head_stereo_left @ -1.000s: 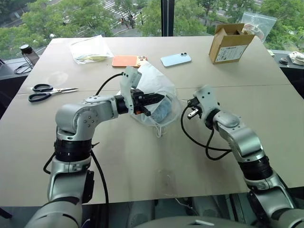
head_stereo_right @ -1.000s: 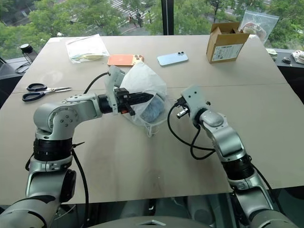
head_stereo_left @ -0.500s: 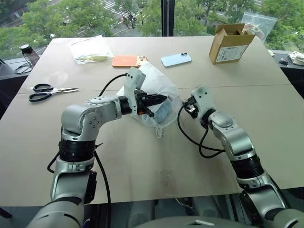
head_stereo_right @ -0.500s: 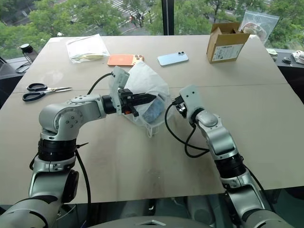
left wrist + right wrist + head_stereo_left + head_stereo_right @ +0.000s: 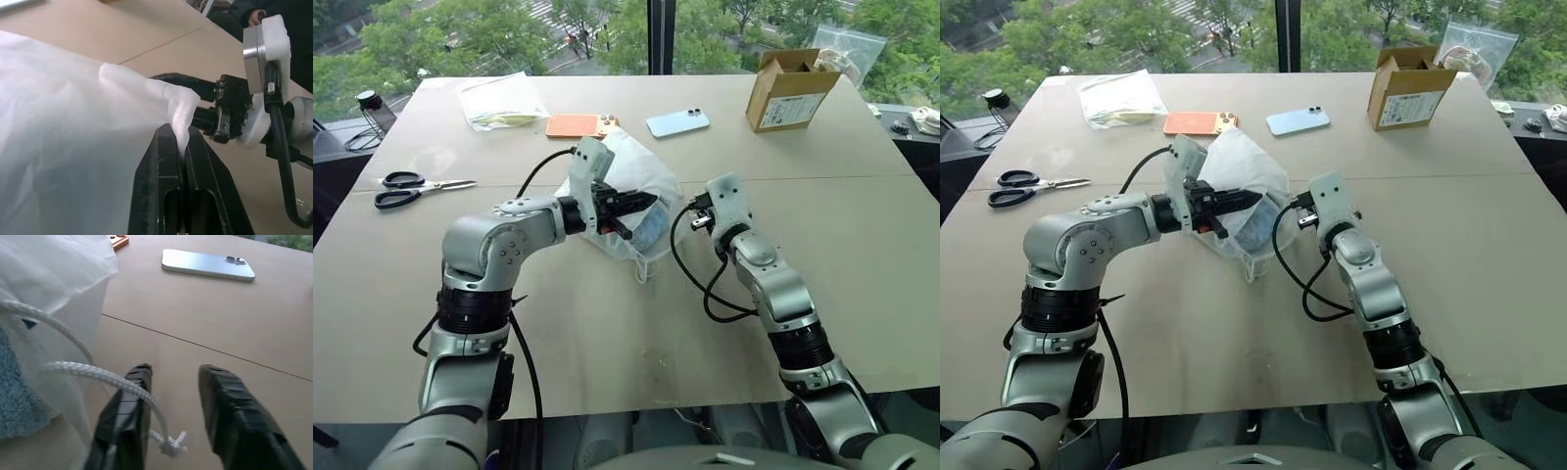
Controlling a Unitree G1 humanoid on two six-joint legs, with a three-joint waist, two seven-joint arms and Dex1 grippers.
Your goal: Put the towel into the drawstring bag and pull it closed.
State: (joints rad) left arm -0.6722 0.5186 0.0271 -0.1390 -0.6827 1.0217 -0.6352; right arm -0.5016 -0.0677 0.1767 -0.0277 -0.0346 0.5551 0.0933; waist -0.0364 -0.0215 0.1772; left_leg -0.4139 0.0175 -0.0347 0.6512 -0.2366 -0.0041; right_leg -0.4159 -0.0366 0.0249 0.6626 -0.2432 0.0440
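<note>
From where I stand, the drawstring bag point(image 5: 625, 201) sits near the middle of the table point(image 5: 607, 323), propped up off the surface because the left gripper point(image 5: 182, 147) has pinched a fold of its thin white rim; the two black fingers are pressed flat together with the fabric squeezed between them. Through the sheer cloth the towel point(image 5: 651, 228) shows as a light-blue fluffy wad, lying inside the bag toward its 4 o'clock side.

The right gripper point(image 5: 176, 377) is just beside the bag, at about 3 o'clock from it. Its fingers stand apart with a plain gap between them, clamped on nothing. A white cord point(image 5: 93, 374) runs from the bag's mouth and drapes across one finger, ending in a small frayed knot point(image 5: 170, 446) that hangs in the gap. Whether the cord actually rests on the finger or passes just in front of it I can't quite make out.

Farther out on the table, at 12 o'clock from the bag, lie an orange phone point(image 5: 579, 125) and a pale blue phone point(image 5: 677, 122) side by side. A clear plastic bag point(image 5: 499, 101) with yellowish contents is at 11 o'clock, black-handled scissors point(image 5: 416, 189) at 9 o'clock near the table's edge, and an open cardboard box point(image 5: 788, 90) at 2 o'clock.
</note>
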